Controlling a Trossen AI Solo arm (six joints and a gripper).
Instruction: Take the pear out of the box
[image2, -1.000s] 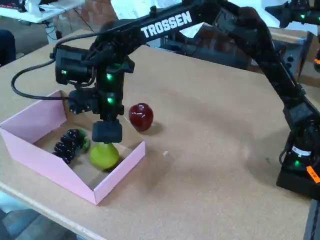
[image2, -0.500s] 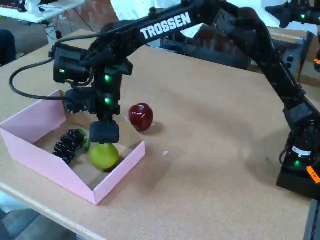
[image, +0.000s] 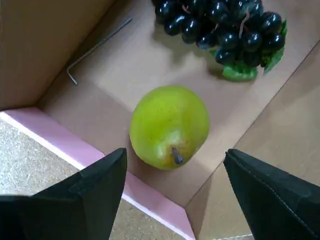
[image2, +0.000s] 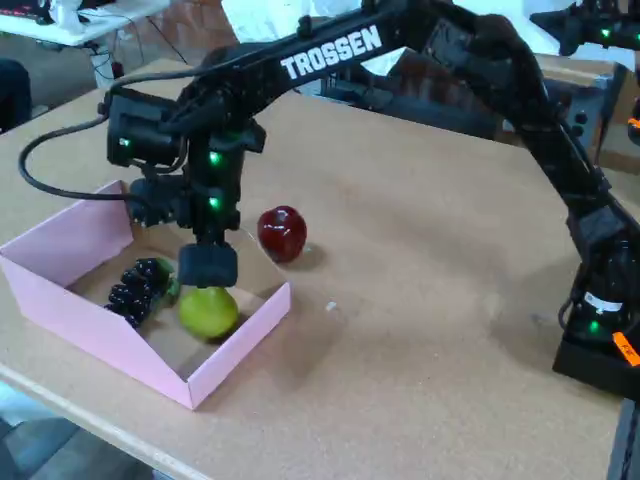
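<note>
The yellow-green pear (image: 170, 127) lies on the brown floor of the pink box (image: 65, 145), close to a corner, with its dark stem pointing toward the camera. In the fixed view the pear (image2: 208, 312) sits at the right end of the box (image2: 100, 335). My gripper (image2: 208, 265) hangs just above it. In the wrist view the gripper (image: 175, 159) is open. One black finger (image: 90, 197) shows at lower left and the other at lower right, standing wide on either side of the pear and apart from it.
A dark purple grape bunch (image: 225, 25) with a green leaf lies in the box beyond the pear, and grapes (image2: 137, 285) sit left of it in the fixed view. A metal hex key (image: 95, 50) rests on the box floor. A red apple (image2: 282, 233) stands on the table outside.
The arm's wrist has shifted a little to the left above the box. The pear, grapes and apple have not moved.
</note>
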